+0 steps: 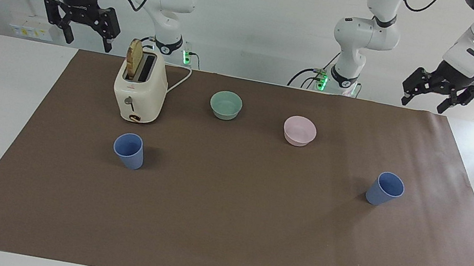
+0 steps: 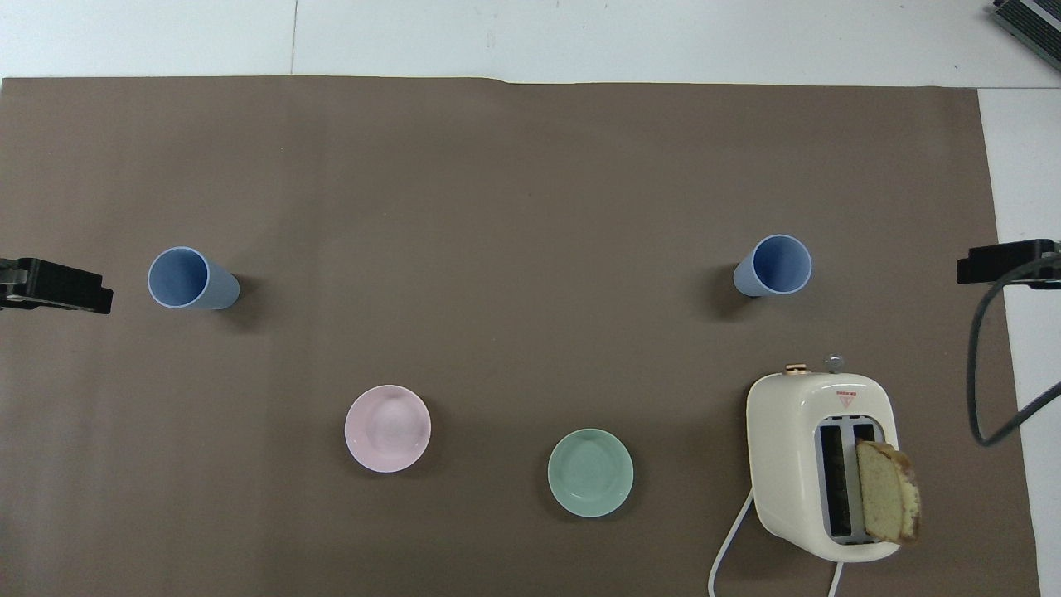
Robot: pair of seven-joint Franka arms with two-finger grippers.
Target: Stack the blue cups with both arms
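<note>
Two blue cups stand upright on the brown mat, far apart. One cup (image 1: 129, 150) (image 2: 773, 265) is toward the right arm's end, farther from the robots than the toaster. The other cup (image 1: 384, 189) (image 2: 192, 279) is toward the left arm's end. My right gripper (image 1: 87, 42) is open and empty, raised over the table's edge beside the toaster; its tip shows in the overhead view (image 2: 1003, 264). My left gripper (image 1: 423, 105) is open and empty, raised over the mat's edge at the left arm's end; its tip shows in the overhead view (image 2: 54, 286). Both arms wait.
A cream toaster (image 1: 139, 94) (image 2: 821, 464) with a bread slice sticking up stands near the right arm. A mint-green bowl (image 1: 226, 104) (image 2: 590, 473) and a pink bowl (image 1: 299, 131) (image 2: 387, 428) sit between the cups, nearer to the robots. The brown mat (image 1: 225, 228) covers the table.
</note>
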